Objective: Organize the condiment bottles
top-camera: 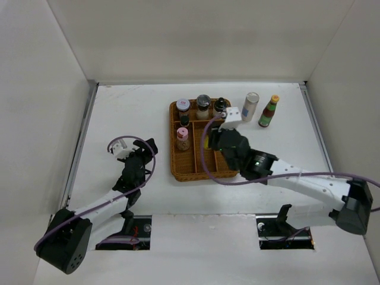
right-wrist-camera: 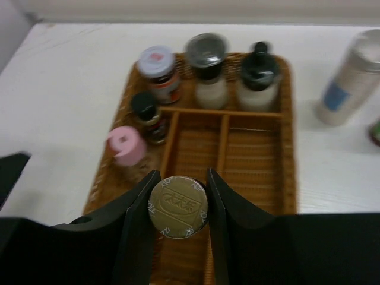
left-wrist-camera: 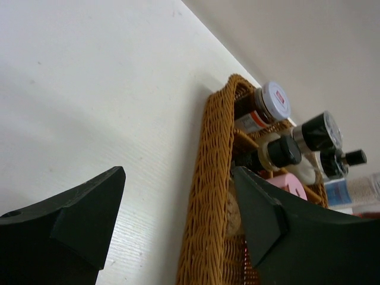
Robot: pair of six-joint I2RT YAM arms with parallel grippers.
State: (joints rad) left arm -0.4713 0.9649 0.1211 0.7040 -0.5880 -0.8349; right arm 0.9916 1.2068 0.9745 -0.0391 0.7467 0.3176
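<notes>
**Right gripper (right-wrist-camera: 181,175) clamped on a gold-lidded jar (right-wrist-camera: 177,206) at the wicker tray (right-wrist-camera: 289,148)**

Top view: the wicker tray sits toward the far middle of the table (top-camera: 130,113). The right arm reaches in from the near right across the tray's right half and hides the jar it carries. Along the tray's far end stand a white-lidded jar (top-camera: 183,105), a grey-lidded jar (top-camera: 203,104) and a black-capped bottle (top-camera: 220,105). Down the left column are a small dark-capped bottle (top-camera: 184,119) and a pink-capped bottle (top-camera: 182,138). Just right of the tray, on the table, stand a tall white shaker (top-camera: 251,107) and a yellow-capped sauce bottle (top-camera: 269,112), near each other but apart. The left gripper (top-camera: 142,151) is well left of the tray.

Left wrist view: the left fingers stand apart with nothing between them. The gripper is released and points along the bare table toward the tray's outer left wall.

Right wrist view: both fingers press the sides of the gold-lidded jar, which is upright at the tray's near end over the long compartments — whether its base touches the wicker I cannot tell
</notes>
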